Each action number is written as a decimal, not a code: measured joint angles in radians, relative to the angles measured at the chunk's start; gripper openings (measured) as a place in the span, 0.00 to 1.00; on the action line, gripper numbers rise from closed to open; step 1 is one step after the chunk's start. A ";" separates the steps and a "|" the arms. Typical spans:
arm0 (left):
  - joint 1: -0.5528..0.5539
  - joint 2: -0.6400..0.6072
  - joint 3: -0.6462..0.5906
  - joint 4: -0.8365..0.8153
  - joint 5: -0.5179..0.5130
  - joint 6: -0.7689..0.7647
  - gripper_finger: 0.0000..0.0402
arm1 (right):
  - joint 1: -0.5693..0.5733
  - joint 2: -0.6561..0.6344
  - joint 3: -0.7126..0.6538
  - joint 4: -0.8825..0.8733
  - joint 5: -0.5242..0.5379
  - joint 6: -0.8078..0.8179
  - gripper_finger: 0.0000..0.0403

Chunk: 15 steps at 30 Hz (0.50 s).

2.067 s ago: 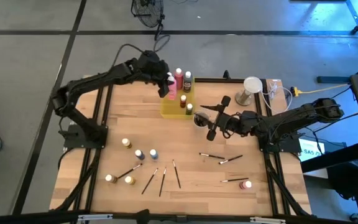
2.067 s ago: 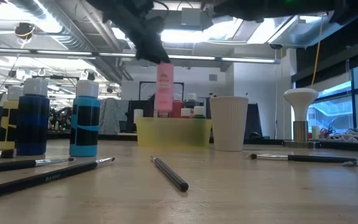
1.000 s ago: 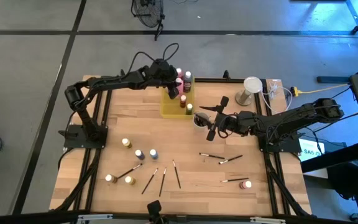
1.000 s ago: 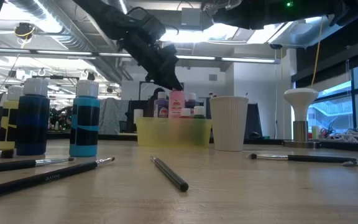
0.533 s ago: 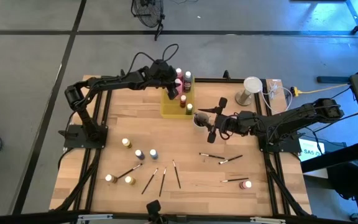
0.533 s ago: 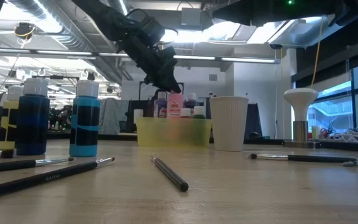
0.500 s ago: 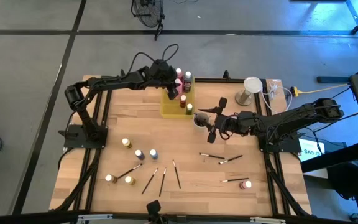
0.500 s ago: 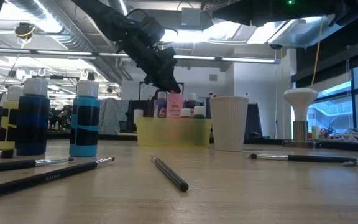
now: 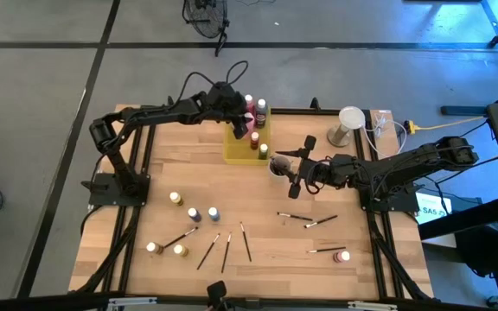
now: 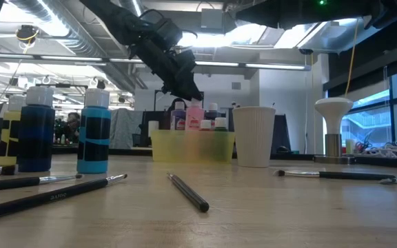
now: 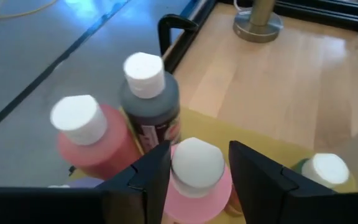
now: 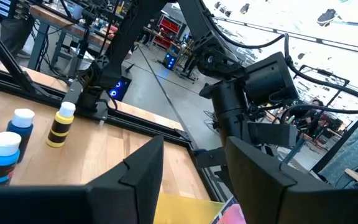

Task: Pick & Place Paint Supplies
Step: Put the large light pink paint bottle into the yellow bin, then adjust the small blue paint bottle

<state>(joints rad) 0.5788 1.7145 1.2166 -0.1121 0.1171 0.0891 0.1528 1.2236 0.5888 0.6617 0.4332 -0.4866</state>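
My left gripper (image 11: 196,165) is open over the far part of the translucent yellow tray (image 9: 236,149). Its fingers stand on either side of the white cap of a pink bottle (image 11: 197,163) that stands upright in the tray (image 10: 195,117) among red, dark and green bottles. My right gripper (image 9: 290,169) hovers open above the small white cup (image 9: 276,168) (image 10: 253,136), with nothing between its fingers (image 12: 194,186). Several bottles (image 9: 194,214) stand on the near-left table. Several dark brushes (image 9: 226,250) lie flat near the front edge, and others (image 9: 320,222) lie to the right.
A white mushroom-shaped stand (image 9: 348,121) and cables sit at the far right corner. A single bottle (image 9: 344,257) stands near the right front. Black frame rails border the table. Bare wood lies between the tray and the near bottles.
The left gripper brought the pink bottle down from above the tray and set it among the other bottles. Over the last second it has stayed there and edged slightly upward. The bottle stands still. The right arm has not moved.
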 joint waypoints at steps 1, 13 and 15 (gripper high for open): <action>0.000 0.000 0.000 -0.001 0.010 0.000 0.39 | 0.000 0.000 0.000 0.000 0.000 0.000 0.44; -0.001 -0.025 0.000 0.024 0.010 0.003 0.40 | 0.000 0.000 0.000 -0.005 0.000 0.000 0.44; -0.001 -0.034 0.000 0.029 0.007 0.011 0.39 | 0.000 0.000 0.000 -0.008 0.000 0.000 0.44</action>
<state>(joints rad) 0.5777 1.6806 1.2163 -0.0829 0.1246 0.0998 0.1528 1.2236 0.5884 0.6540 0.4328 -0.4866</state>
